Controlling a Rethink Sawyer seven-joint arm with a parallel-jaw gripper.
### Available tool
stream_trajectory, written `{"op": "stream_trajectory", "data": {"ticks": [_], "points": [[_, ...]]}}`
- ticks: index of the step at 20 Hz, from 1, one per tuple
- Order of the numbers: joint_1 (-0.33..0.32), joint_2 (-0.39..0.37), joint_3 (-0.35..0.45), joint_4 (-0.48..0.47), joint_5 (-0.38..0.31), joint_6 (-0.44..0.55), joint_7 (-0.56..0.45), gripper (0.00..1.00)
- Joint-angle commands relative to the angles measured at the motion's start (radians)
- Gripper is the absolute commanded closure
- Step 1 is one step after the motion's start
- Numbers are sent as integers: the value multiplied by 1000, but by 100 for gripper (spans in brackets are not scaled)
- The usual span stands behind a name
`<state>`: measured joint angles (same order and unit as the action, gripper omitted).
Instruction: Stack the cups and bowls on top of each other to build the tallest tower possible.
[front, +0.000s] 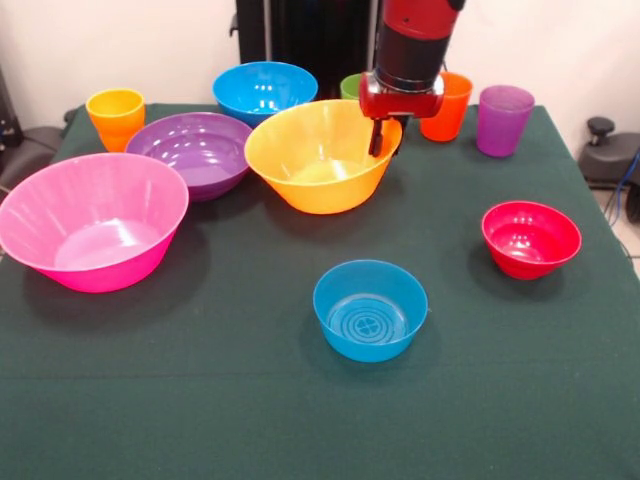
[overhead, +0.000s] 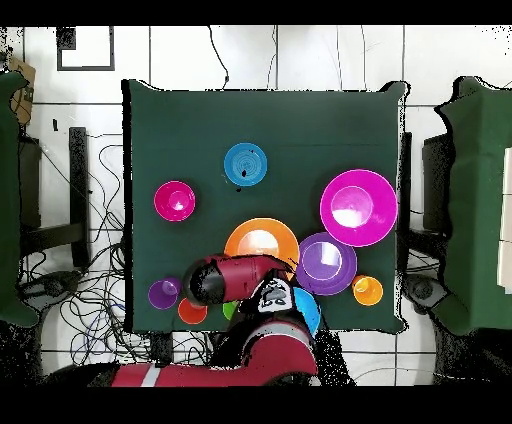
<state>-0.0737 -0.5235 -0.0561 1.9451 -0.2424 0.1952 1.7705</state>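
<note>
4 cups (front: 116, 112) upright, far edge | 6 bowls (front: 370, 309) upright, all separate, unstacked

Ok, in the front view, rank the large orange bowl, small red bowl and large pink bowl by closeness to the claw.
1. Large shiny orange plastic bowl: the claw reaches into it at its rim.
2. Small red plastic bowl: apart, toward the picture's lower right.
3. Large pink plastic bowl: farthest, at the left edge.

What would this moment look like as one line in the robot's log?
gripper: at rim of large orange plastic bowl | small light-blue plastic bowl: alone, empty | tower: not started
</note>
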Motion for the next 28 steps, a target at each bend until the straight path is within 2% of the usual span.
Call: {"op": "stream_trajectory", "data": {"ticks": [1, 5, 13, 18, 21, 26, 28], "points": [[-34, 36, 105, 23, 43, -14, 151, 100], [-57, -1, 134, 30, 50, 11, 139, 100], [4, -164, 102, 37, 116, 212, 142, 100], [0, -230, 110, 4, 141, 340, 97, 100], [-6, -237, 116, -19, 145, 377, 79, 100], [-12, -180, 128, -97, 138, 381, 68, 100], [-10, -174, 126, -131, 136, 412, 64, 100]]}}
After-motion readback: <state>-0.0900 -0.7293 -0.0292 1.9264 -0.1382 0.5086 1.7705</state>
